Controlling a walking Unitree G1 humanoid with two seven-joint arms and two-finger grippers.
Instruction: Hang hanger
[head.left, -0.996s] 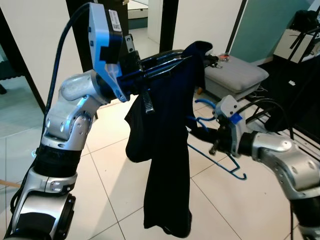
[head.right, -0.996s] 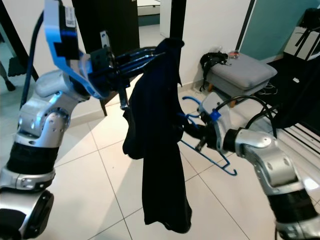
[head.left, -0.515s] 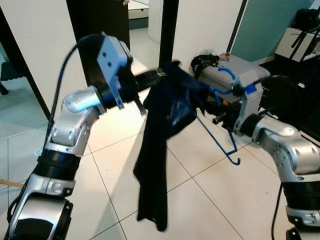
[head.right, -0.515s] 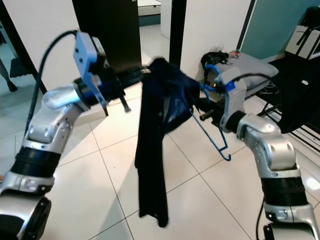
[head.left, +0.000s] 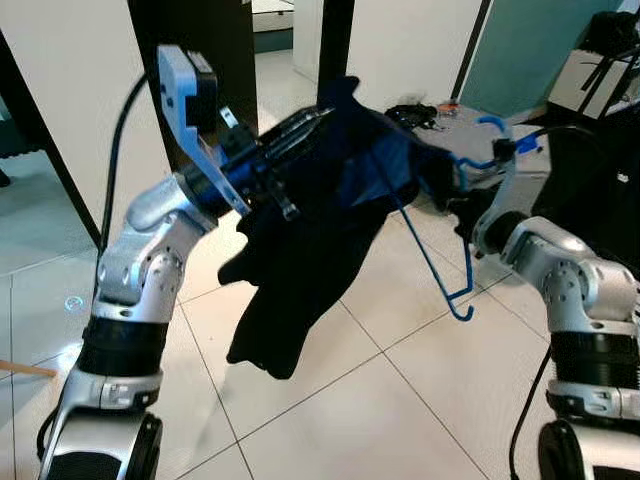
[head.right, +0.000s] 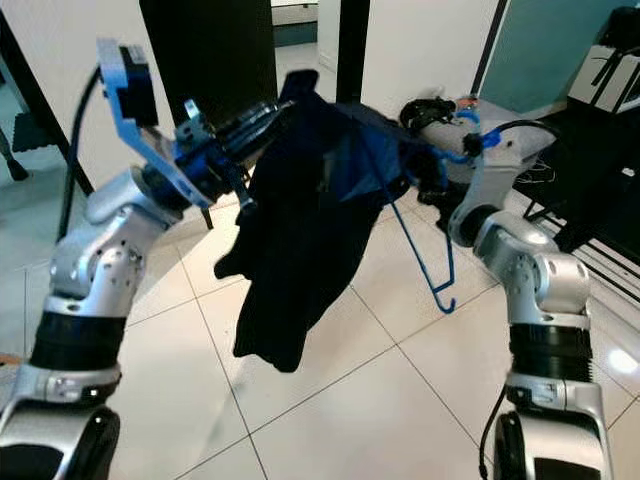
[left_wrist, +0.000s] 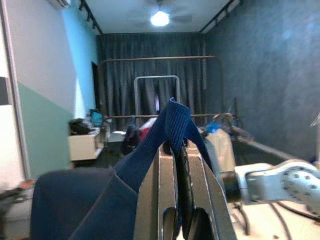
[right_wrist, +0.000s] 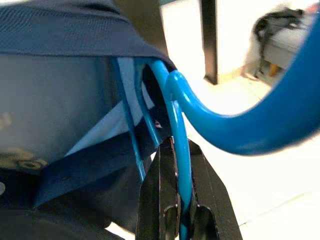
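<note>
Two risks stand out. First, the dark blue garment (head.left: 310, 220) is only partly threaded on the blue hanger (head.left: 440, 250); it could slide off the wire if either arm pulls apart, and most of the cloth hangs free above the tiled floor (head.left: 400, 400). Second, the hanger's thin wire could twist in its grip. The right gripper (right_wrist: 178, 200) has its jaws pressed together on that wire, just below the hook. The left gripper (left_wrist: 175, 165) pinches a fold of the garment's edge between its jaws, held high.
</note>
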